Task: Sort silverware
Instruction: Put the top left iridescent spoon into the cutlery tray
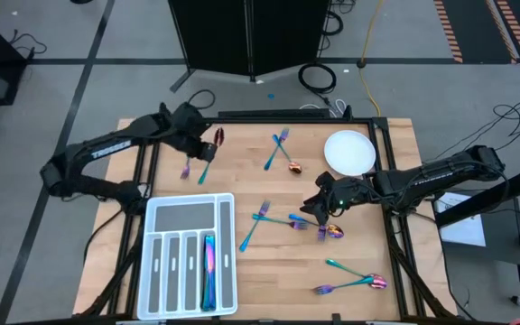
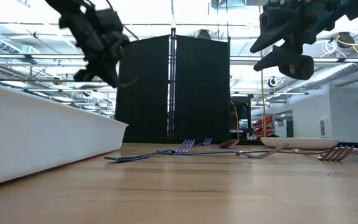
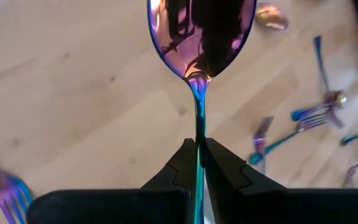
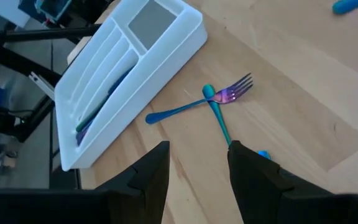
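Observation:
My left gripper (image 1: 202,144) is up over the table's far left, shut on a rainbow spoon (image 3: 201,37) whose bowl (image 1: 218,135) juts out past the fingertips. My right gripper (image 4: 197,163) hangs open above the table's right middle, over loose silverware; a teal fork crossed by another fork (image 4: 219,96) lies flat on the wood ahead of it. Another fork (image 1: 279,147) and a spoon (image 1: 294,167) lie at the far middle. Others lie near the right front (image 1: 355,278). The white tray (image 1: 165,217) holds several pieces in one slot (image 1: 209,264). My left gripper pinches the spoon's thin handle (image 3: 198,134) between its two fingers, a little below the neck. The spoon runs along the fingers, bowl forward, and the handle passes back between them. The fingers slant down toward the table. The spoon is lifted clear of the wood.
A round white plate (image 1: 348,152) sits at the far right. A purple fork (image 1: 186,170) lies on the wood under the left arm. The tray stands at the near left, and bare wood shows between it and the right-hand silverware.

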### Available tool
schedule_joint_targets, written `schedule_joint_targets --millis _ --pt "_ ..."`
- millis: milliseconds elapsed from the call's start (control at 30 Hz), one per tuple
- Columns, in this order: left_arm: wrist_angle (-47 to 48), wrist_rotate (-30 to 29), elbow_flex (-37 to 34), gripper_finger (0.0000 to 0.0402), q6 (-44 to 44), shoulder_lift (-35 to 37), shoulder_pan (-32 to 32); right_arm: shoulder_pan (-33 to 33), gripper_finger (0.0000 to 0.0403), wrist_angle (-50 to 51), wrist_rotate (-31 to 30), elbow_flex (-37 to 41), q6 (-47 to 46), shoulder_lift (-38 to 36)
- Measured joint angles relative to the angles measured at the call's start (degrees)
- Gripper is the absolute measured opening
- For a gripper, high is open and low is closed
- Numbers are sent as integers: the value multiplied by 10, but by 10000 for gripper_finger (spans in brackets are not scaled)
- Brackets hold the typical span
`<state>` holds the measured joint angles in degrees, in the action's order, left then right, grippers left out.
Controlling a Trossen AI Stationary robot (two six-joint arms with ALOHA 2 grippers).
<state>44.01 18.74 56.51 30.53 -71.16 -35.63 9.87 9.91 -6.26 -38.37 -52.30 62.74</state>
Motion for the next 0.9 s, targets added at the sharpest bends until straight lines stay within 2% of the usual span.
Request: schedule_joint_targets --millis 167,400,533,900 --pt "52 -80 0 26 115 57 84 0 148 -5 0 0 35 0" --pt "141 -188 0 26 332 94 237 0 148 -24 2 0 95 0" --pt "156 -231 0 26 441 95 328 0 148 -24 6 0 116 0" --pt "154 -333 -8 26 643 92 540 0 148 -29 6 0 114 0"
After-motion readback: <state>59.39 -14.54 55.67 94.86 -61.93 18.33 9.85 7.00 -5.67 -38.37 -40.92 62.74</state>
